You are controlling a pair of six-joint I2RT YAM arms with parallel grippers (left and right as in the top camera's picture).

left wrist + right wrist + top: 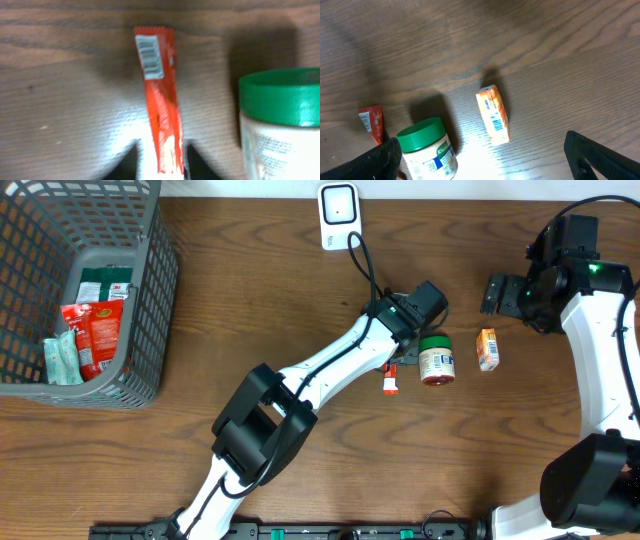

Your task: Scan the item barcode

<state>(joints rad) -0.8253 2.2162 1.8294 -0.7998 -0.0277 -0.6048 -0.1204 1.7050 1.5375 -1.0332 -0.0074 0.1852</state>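
Observation:
A slim red packet (160, 100) lies on the wooden table with its white barcode label at the far end. My left gripper (161, 167) hovers above its near end, jaws a little apart: the packet lies below the fingers, touching neither. From overhead the packet (390, 379) sits just below the left gripper (400, 360). The white scanner (338, 215) stands at the table's far edge. My right gripper (482, 160) hangs wide open over the table with nothing in it, at the right (497, 293).
A green-lidded jar (436, 360) stands right beside the packet, close to the left gripper's right finger. A small orange box (487, 349) lies just right of the jar. A grey basket (150, 300) with several packets fills the left end. A black cable runs along the left arm.

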